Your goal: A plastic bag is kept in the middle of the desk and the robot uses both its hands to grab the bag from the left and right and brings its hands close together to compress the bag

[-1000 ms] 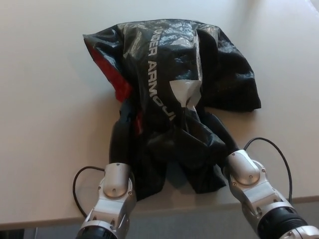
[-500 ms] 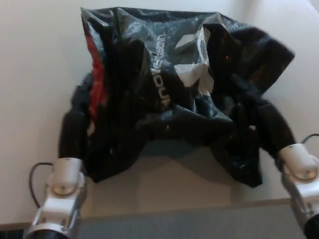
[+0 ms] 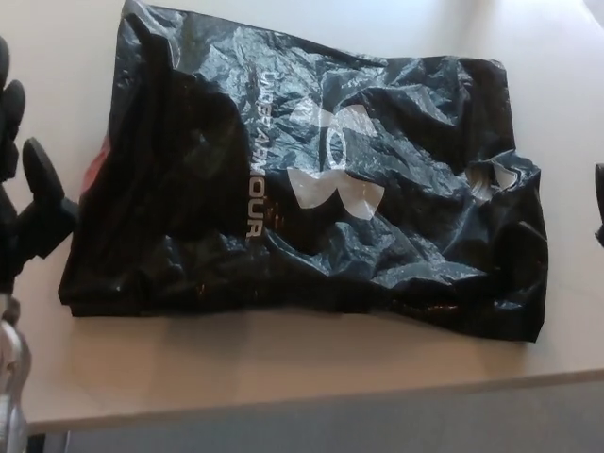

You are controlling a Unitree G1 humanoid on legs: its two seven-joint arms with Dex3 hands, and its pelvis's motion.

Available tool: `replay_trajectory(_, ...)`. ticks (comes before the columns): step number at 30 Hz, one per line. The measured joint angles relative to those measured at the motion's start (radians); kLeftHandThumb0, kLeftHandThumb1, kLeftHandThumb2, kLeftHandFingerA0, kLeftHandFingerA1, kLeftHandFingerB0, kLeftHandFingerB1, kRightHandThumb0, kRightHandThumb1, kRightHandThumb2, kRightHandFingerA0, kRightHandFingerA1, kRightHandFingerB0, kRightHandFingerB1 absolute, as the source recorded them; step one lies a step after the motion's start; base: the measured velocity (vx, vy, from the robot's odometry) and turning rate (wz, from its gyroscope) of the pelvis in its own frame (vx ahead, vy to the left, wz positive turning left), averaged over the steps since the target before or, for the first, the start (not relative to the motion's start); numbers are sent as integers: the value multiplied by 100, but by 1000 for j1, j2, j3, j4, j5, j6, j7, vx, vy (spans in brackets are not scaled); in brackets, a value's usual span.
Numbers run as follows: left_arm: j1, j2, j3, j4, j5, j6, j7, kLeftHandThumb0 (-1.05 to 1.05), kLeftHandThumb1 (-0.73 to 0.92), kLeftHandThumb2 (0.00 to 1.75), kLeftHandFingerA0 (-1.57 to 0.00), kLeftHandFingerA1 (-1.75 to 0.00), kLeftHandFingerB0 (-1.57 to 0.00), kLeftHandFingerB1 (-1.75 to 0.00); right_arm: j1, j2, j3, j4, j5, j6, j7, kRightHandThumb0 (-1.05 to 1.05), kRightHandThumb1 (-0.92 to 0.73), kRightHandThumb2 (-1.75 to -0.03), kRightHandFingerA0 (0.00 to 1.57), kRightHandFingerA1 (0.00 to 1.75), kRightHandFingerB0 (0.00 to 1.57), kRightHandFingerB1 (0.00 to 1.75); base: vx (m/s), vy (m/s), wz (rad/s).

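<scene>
A black plastic bag (image 3: 377, 236) with white lettering and a logo lies spread wide and crumpled across the middle of the desk (image 3: 283, 363). A bit of red shows at its left edge. My left hand (image 3: 28, 203) is at the picture's left edge, right beside the bag's left side, fingers apart and holding nothing. Only a black sliver of my right hand (image 3: 599, 203) shows at the far right edge, a little clear of the bag's right side.
The desk's front edge (image 3: 311, 401) runs just below the bag, with grey floor beyond it. My left arm's silver wrist (image 3: 9, 377) shows at the bottom left corner.
Both hands have moved outward from the bag's middle to its sides and let go of it. The bag has gone from bunched up to spread flat and wide.
</scene>
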Motion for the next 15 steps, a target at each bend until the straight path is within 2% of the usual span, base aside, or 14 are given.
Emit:
replay_trajectory(5, 192, -15, 7, -190, -19, -3, -14, -70, 76, 116, -2, -36, -2, -29, 199, 24, -23, -188, 4, -9, 0, -62, -92, -67, 4, 31, 5, 28, 0, 0, 0)
replay_trajectory(6, 241, -18, 7, -229, -24, -6, -18, -70, 77, 116, -2, -35, -1, -28, 250, 33, -25, -228, 6, -13, 1, -62, -74, -108, 0, 33, 3, 29, 0, 0, 0)
replay_trajectory(7, 289, -22, 7, -262, -31, -8, -24, -70, 77, 116, -2, -35, -1, -28, 300, 42, -27, -264, 8, -19, 1, -62, -74, -108, 0, 33, 3, 29, 0, 0, 0)
replay_trajectory(8, 326, -24, 6, -281, -37, -12, -28, -75, 92, 76, -7, -26, -8, -21, 339, 48, -28, -287, 10, -24, 2, -70, -75, -107, 0, 27, 9, 25, 0, 0, 0)
replay_trajectory(9, 380, -28, 6, -300, -43, -19, -36, -75, 92, 76, -7, -26, -8, -21, 396, 57, -29, -313, 12, -32, 3, -70, -75, -107, 0, 27, 9, 25, 0, 0, 0)
replay_trajectory(10, 426, -31, 5, -312, -49, -25, -42, -75, 92, 75, -10, -27, -10, -22, 446, 65, -29, -329, 14, -38, 5, -59, -92, -75, 2, 18, 5, 19, 0, 0, 0)
replay_trajectory(11, 467, -35, 5, -322, -54, -33, -49, -73, 76, 111, -5, -42, -5, -36, 490, 72, -29, -343, 16, -46, 7, -67, -75, -105, 0, 26, 0, 23, 0, 0, 0)
replay_trajectory(12, 522, -43, 4, -331, -59, -45, -57, -79, 78, 109, -7, -42, -3, -36, 548, 81, -29, -354, 19, -57, 10, -68, -72, -102, 0, 26, 0, 24, 0, 0, 0)
replay_trajectory(13, 572, -51, 3, -330, -64, -59, -65, -70, 73, 109, -5, -42, -4, -37, 600, 87, -28, -358, 23, -69, 14, -60, -91, -73, 1, 18, 3, 20, 0, 0, 0)
replay_trajectory(14, 601, -55, 3, -328, -67, -70, -71, -70, 73, 109, -5, -42, -4, -37, 630, 90, -27, -359, 25, -77, 16, -60, -91, -73, 1, 18, 3, 20, 0, 0, 0)
replay_trajectory(15, 639, -59, 3, -320, -72, -84, -78, -68, 92, 72, -11, -25, -11, -24, 667, 95, -26, -357, 28, -87, 20, -61, -81, -82, 1, 18, 2, 20, 0, 0, 0)
